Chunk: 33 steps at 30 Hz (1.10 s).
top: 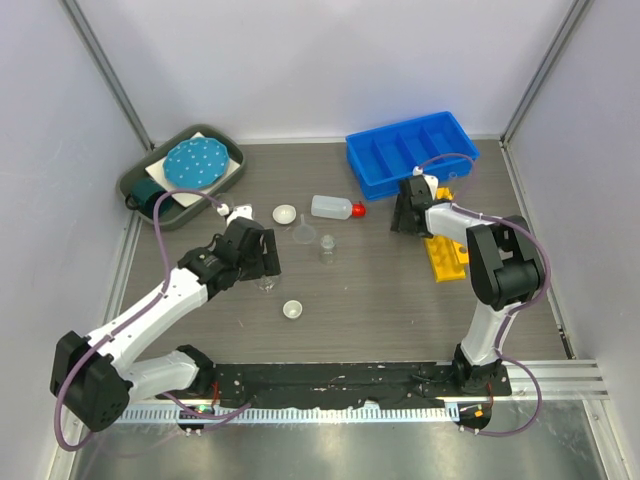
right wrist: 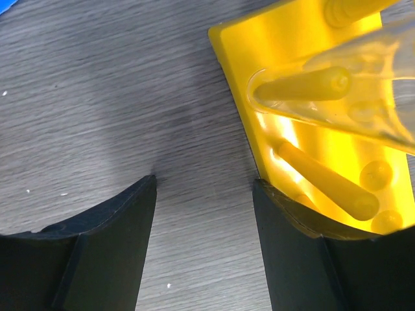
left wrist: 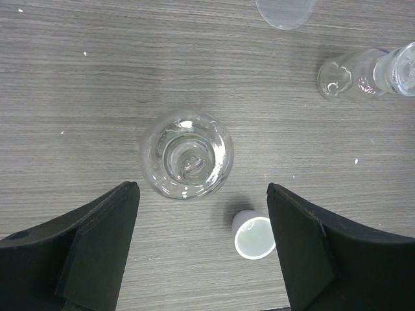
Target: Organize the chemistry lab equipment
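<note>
My left gripper (top: 266,266) is open over a clear glass flask (top: 266,285). In the left wrist view the flask (left wrist: 187,154) stands upright just ahead of the open left gripper (left wrist: 202,189), and a small white dish (left wrist: 254,234) lies near the right finger. A small glass beaker (left wrist: 363,74) and the funnel (left wrist: 285,10) lie beyond. My right gripper (top: 403,222) is open and empty beside the yellow rack (top: 445,250). In the right wrist view the rack (right wrist: 305,39) holds a clear tube (right wrist: 343,84), to the right of the right gripper (right wrist: 205,181).
The blue divided bin (top: 412,152) stands at the back right. A red-capped bottle (top: 335,208), a second white dish (top: 285,213), the funnel (top: 304,233) and the beaker (top: 327,247) lie mid-table. A dark green tray (top: 175,215) with a teal disc sits back left.
</note>
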{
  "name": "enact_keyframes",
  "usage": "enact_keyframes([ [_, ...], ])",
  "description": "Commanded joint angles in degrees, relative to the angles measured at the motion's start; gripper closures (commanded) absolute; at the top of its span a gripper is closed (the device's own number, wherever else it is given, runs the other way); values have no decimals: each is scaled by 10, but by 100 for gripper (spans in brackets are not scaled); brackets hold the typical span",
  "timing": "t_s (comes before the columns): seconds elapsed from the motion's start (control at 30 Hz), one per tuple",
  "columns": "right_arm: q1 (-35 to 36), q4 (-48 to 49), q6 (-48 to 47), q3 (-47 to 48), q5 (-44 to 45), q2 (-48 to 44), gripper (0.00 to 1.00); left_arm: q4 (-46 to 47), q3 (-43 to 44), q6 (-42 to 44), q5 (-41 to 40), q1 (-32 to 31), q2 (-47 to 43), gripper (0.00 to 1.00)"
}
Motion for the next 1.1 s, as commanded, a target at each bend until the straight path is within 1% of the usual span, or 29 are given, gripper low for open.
enact_keyframes([
  [0.0, -17, -61, -3, -25, 26, 13, 34, 27, -1, -2, 12, 0, -17, 16],
  [0.27, -27, -87, -2, -4, 55, 9, 33, 27, -4, -1, 12, -11, -31, 17],
  [0.7, -76, -101, 16, 10, 78, 22, 33, 13, 0, -3, 1, -34, -53, 17],
  [0.83, -98, -101, 17, 10, 71, 26, 33, 12, 1, -3, 1, -39, -57, 16],
  [1.07, -103, -104, 20, 14, 63, 30, 33, 5, 3, -5, -8, -44, -62, 16],
])
